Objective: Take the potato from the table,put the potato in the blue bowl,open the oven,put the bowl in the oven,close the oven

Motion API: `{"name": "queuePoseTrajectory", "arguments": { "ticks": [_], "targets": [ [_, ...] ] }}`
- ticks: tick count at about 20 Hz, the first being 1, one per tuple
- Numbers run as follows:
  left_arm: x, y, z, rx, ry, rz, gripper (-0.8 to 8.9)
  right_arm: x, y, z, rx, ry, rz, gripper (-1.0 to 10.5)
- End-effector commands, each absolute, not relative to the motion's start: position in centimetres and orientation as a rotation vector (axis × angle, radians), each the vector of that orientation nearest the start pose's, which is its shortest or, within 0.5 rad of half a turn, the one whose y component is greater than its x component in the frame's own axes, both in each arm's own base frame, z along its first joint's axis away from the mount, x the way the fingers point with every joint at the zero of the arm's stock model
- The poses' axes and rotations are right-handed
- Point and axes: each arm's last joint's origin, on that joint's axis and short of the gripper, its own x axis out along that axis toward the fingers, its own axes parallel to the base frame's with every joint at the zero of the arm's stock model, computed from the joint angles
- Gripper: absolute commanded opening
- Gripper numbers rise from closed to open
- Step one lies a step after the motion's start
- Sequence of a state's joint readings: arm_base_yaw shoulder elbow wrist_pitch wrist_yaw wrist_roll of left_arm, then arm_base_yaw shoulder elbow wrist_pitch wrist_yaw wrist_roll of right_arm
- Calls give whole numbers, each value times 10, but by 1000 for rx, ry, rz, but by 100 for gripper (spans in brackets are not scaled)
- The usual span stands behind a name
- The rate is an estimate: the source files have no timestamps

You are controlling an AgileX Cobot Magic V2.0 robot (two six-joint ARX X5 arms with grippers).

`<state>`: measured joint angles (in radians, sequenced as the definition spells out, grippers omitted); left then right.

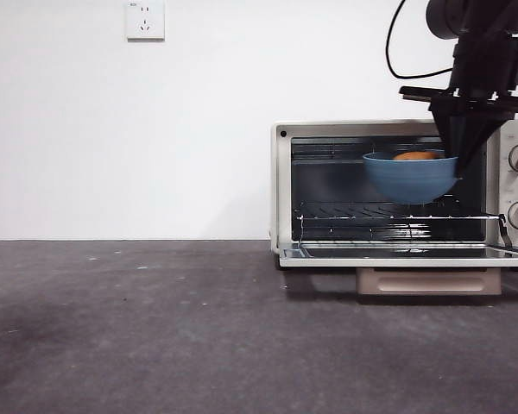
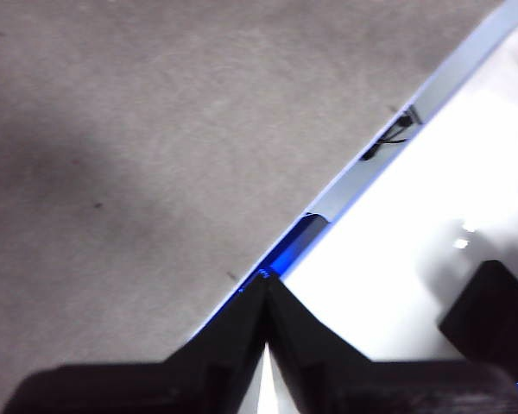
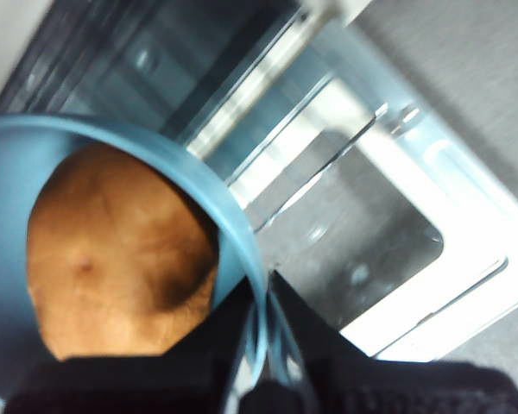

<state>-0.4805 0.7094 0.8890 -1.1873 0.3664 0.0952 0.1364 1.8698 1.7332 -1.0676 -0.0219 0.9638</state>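
The bench [image 1: 155,328] looks matt, dark grey and slightly rough, flecked with pale specks. The oven [image 1: 281,185] has a smooth cream shell that looks like painted metal; its lowered door [image 3: 466,259] beside the right hand [image 3: 263,345] is glossy glass in a shiny metal frame, with a bright wire rack [image 1: 388,216] inside. Pinched in that matt black hand, the blue bowl [image 1: 410,179] looks matt and smooth, and the potato [image 3: 121,250] within has dull orange-brown skin.
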Motion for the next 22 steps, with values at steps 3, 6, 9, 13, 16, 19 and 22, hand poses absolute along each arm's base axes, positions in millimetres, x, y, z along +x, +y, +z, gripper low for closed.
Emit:
{"name": "queuePoseTrajectory", "arguments": {
  "ticks": [3,6,9,13,16,19,22],
  "targets": [
    [84,-57,298,104,999,-861,-6,387,48,283,804,1149,-485,6],
    [84,-57,298,101,1000,-865,-6,388,48,283,795,1135,-491,91],
    [84,-57,298,100,1004,-865,-6,392,48,284,797,1094,-477,187],
    [83,-56,297,99,1015,-867,-6,392,48,284,793,1090,-470,188],
    [83,-56,297,99,1012,-868,-6,391,48,285,732,1108,-435,188],
    [83,-57,297,99,1008,-868,-6,389,48,284,695,1129,-421,187],
    [83,-56,297,99,1008,-868,-6,387,47,288,632,1133,-385,187]
  ]
}}
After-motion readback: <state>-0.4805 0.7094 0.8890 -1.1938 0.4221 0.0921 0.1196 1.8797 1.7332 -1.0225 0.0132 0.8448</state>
